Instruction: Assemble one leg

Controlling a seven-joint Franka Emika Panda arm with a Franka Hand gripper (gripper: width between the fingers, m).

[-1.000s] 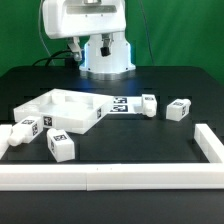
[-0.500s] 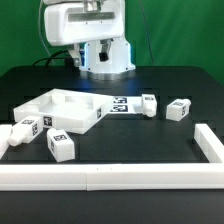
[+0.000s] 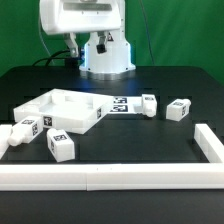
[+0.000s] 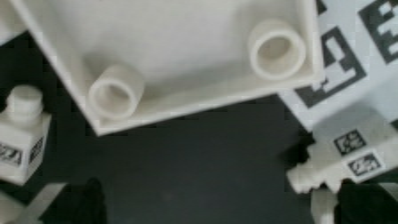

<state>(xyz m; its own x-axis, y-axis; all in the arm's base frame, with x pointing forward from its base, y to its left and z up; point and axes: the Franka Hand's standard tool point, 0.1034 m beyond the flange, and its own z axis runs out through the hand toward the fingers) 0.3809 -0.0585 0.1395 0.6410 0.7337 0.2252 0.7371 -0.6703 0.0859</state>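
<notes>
Several legs lie loose on the black table: one and another to the exterior view's right of the marker board, and two at the front left. The large white panel with a raised rim lies between them. The arm's hand hangs high over the back of the table, its fingers visible in the exterior view. In the wrist view my gripper is open and empty, far above the panel, with a leg on one side and a leg on the other.
A low white rail runs along the front edge and up the exterior view's right side. The robot's base stands at the back. The panel's upward face shows two round sockets; the marker board lies beside it.
The hand has shifted slightly at the top of the exterior view. No part on the table has moved.
</notes>
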